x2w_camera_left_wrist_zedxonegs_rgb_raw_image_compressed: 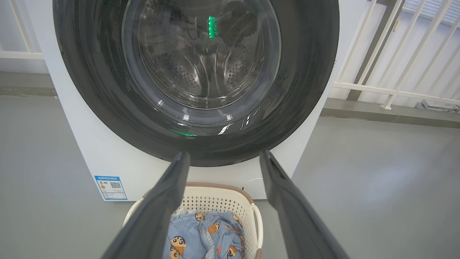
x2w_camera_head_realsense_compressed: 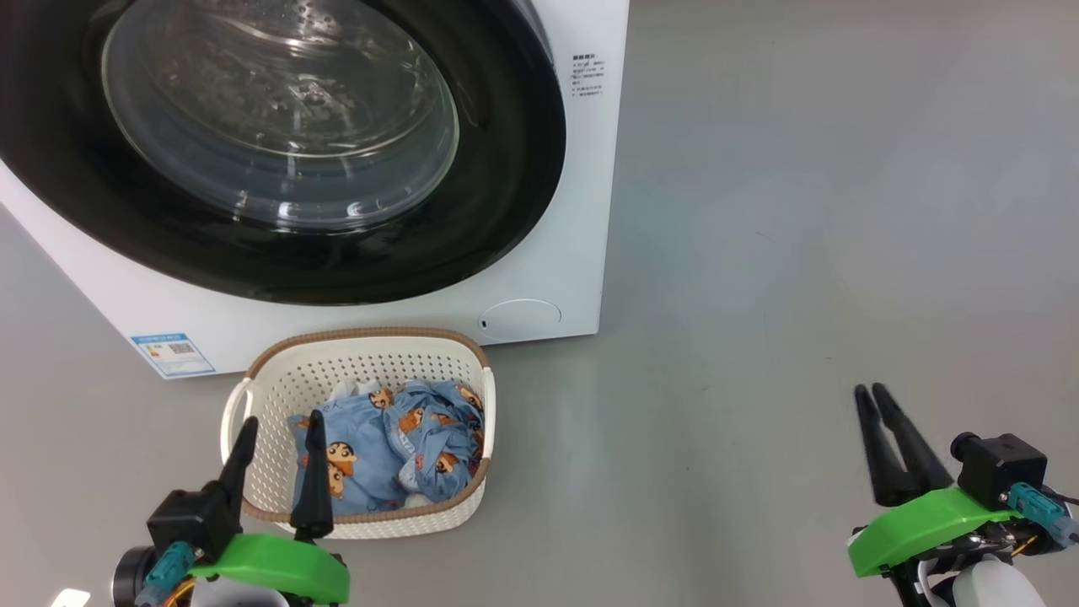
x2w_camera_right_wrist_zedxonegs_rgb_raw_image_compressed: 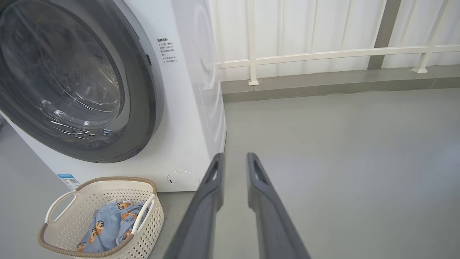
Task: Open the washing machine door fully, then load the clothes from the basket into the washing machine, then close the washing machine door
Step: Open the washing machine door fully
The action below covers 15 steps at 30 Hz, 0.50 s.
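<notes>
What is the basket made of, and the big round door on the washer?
The basket looks like matte cream plastic: rows of punched holes, brown woven-look rim. The washing machine door looks like clear glass, maybe plastic, in a glossy black rim: you see through it and lights reflect.

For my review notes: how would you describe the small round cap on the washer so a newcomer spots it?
Find the big white washing machine with its black-rimmed door. Look at the front's bottom corner on the robot's right, behind the basket. The service cap is a flush white disc, unlike the blue energy label at the opposite corner.
</notes>
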Available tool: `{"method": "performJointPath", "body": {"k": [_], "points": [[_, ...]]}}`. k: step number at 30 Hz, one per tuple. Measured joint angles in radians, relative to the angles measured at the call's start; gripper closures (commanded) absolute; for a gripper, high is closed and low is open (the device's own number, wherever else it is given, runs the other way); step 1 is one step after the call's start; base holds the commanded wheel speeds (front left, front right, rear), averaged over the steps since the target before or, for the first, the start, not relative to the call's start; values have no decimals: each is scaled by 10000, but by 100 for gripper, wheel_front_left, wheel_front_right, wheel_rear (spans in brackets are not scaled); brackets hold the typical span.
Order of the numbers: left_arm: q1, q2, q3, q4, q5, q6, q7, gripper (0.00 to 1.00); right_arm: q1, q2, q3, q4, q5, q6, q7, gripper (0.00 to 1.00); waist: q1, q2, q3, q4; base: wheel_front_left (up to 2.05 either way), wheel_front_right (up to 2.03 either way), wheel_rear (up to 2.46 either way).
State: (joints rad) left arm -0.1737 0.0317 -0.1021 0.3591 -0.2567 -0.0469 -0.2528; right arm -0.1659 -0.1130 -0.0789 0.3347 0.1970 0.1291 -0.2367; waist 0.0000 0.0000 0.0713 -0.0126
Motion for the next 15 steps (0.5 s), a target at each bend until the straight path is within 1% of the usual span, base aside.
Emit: {"method": "performJointPath", "body": {"k": [11,15], "points": [[-5,0,-36,-50,-2,73,0,0,-12,-42,36,-8,681,0,159,100,0,1,138,53,0,0,0],[-56,0,-132,-127,-2,81,0,0,-256,-123,77,59,1425,0,318,100,1,0,278,118,0,0,0]]}}
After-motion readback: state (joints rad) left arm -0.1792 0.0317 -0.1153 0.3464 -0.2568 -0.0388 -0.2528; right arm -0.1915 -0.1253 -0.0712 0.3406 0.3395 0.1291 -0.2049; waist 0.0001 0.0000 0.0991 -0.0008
